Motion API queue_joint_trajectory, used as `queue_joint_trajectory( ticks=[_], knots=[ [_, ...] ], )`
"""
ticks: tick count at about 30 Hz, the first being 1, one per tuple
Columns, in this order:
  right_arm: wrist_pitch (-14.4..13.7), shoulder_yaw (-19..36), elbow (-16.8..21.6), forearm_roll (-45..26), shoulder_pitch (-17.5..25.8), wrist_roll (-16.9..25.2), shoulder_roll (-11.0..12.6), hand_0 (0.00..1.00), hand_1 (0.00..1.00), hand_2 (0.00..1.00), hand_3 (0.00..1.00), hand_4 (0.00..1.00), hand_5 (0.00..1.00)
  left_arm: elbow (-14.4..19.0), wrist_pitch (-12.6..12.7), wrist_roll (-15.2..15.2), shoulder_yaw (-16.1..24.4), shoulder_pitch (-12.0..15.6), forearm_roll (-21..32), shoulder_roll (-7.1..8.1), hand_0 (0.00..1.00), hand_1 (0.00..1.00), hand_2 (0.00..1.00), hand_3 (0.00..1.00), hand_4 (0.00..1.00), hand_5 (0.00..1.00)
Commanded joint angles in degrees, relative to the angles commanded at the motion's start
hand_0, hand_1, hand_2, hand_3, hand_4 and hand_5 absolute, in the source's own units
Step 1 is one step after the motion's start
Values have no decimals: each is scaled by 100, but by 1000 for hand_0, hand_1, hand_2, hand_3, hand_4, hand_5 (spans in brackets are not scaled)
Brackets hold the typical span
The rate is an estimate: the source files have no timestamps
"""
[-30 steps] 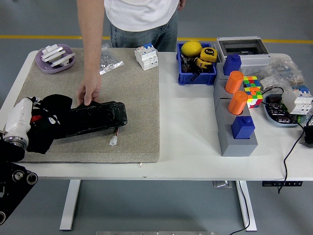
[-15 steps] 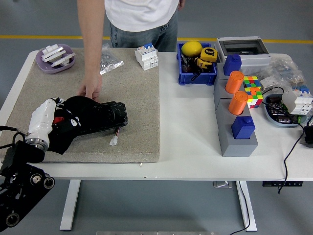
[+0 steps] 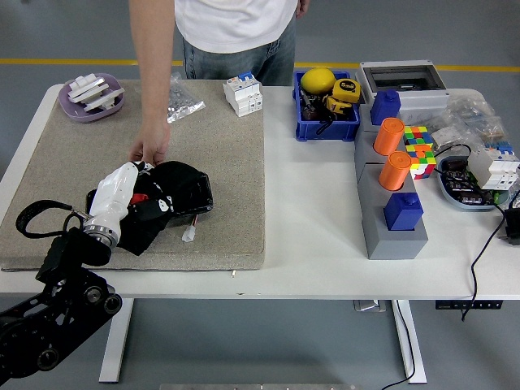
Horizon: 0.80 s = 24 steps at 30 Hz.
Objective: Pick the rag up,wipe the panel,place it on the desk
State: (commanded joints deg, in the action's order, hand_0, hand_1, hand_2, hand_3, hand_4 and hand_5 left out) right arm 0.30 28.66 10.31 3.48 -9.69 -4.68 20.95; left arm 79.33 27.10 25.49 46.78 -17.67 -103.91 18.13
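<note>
Black rag (image 3: pixel 166 195) is gripped in our left hand (image 3: pixel 134 199) on the black panel (image 3: pixel 195 191), steadied by a person's hand (image 3: pixel 150 151); we judge wiping underway, desk placement remaining.

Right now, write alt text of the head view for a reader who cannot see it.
The robot's left hand presses a black rag onto a black panel on a beige mat, while a person's hand steadies the panel's far edge. To the right on the white table stand a blue bin and a grey block holder.
</note>
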Motion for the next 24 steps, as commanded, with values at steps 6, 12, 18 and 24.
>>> queue_joint_trajectory(
  ticks=[6, 12, 18, 24],
  knots=[
    [2, -2, 0, 13, 5, -8, 10, 711, 439, 629, 618, 998, 557, -5, -15, 30, -219, -167, 20, -99, 192, 116, 504, 482, 193, 2],
    [2, -18, 0, 6, -6, -11, 12, 711, 439, 629, 618, 998, 557, 9, -27, 52, -467, -269, 45, -143, 192, 116, 503, 481, 193, 2],
    [2, -22, 0, -16, 0, -5, 9, 712, 436, 629, 618, 998, 558, 30, -26, 87, -525, -270, 12, -157, 192, 117, 505, 486, 204, 2],
    [2, 16, 0, 1, 8, 8, 5, 712, 433, 629, 618, 998, 558, 43, 19, 125, -394, -145, -85, -69, 192, 115, 501, 483, 194, 2]
  ],
)
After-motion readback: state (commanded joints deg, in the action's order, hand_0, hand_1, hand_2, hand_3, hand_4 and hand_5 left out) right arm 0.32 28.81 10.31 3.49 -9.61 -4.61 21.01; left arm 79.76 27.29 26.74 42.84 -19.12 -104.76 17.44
